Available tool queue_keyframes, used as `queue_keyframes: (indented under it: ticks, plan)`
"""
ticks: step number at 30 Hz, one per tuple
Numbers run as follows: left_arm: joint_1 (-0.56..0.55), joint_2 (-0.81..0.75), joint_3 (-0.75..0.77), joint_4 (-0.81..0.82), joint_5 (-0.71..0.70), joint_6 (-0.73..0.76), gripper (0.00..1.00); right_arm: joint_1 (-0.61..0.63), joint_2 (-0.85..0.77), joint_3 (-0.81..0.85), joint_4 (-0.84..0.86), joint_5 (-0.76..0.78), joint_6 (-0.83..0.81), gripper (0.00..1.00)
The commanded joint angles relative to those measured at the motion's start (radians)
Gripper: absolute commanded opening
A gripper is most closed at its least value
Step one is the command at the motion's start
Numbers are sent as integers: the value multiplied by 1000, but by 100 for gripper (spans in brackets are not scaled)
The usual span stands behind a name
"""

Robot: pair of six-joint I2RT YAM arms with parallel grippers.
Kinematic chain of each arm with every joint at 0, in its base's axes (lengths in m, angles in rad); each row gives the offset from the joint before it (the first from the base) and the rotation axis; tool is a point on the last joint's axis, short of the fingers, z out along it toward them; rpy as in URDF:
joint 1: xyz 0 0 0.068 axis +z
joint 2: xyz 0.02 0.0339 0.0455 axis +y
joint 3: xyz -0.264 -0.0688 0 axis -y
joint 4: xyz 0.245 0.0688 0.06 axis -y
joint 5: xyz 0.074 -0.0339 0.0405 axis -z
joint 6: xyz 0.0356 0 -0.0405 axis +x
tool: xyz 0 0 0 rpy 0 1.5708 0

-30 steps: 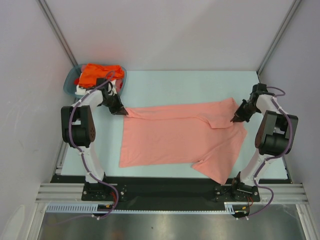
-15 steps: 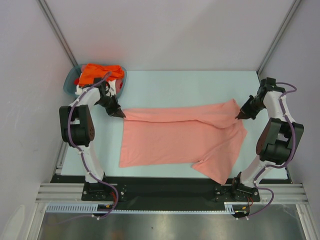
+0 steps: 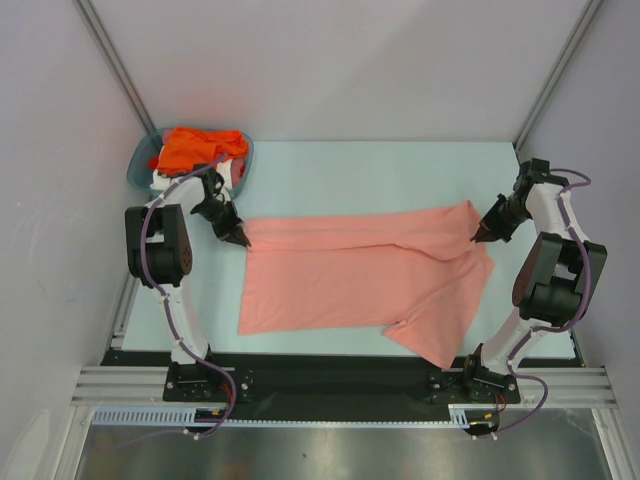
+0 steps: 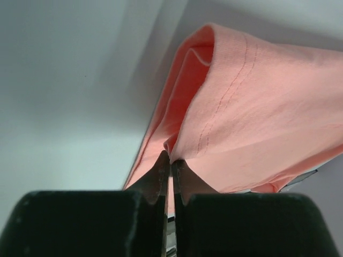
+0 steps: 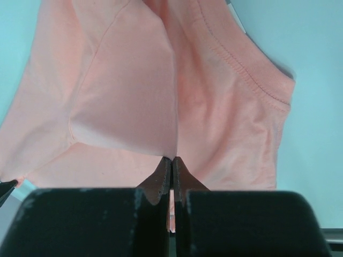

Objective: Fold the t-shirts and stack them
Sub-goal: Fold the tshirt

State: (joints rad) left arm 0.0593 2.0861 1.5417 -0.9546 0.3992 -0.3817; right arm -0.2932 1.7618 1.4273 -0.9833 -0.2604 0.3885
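Left gripper (image 4: 171, 163) pinched on the far-left corner of the salmon-pink t-shirt (image 3: 360, 270), right gripper (image 5: 171, 160) clamped on its far-right fold by the collar. My read: they're tensioning the folded-over far edge flat across the table (image 3: 380, 170) (near sleeve pokes out, unfolded). Teal basket (image 3: 137, 168) at far left holds the orange t-shirt (image 3: 200, 146).

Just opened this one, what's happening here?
Both arms are working the salmon-pink t-shirt, spread across the table. The left tool pinches its far left corner, the right tool its far right corner near the collar, both shut on cloth. An orange t-shirt sits in the teal basket, not yet folded.
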Motion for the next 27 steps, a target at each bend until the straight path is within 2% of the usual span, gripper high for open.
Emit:
queue_keyframes:
  ticks: [1, 7, 9, 12, 14, 15, 22, 27]
  plan:
    - [8, 9, 32, -9, -56, 9, 8, 0, 7, -11, 11, 15, -5, 0]
    - [8, 14, 50, -4, -71, 4, 16, 9, 5, -36, 25, 13, -2, 0]
    - [7, 11, 51, 3, -71, 7, 16, 9, 4, -38, 29, 18, -3, 0]
    - [8, 9, 47, 28, -69, 1, 10, 9, 10, -34, 43, 13, 0, 0]
    - [7, 8, 57, 37, -59, -5, 1, 11, 14, -24, 52, 3, 4, 0]
    - [8, 6, 63, 43, -54, -14, 0, 11, 18, -18, 57, 0, 7, 0]
    - [8, -2, 181, 71, -40, -46, 0, 5, 54, 119, 67, -2, 15, 0]
    - [10, 64, 313, 45, -8, -65, 0, 6, 171, 286, 52, -19, 29, 0]
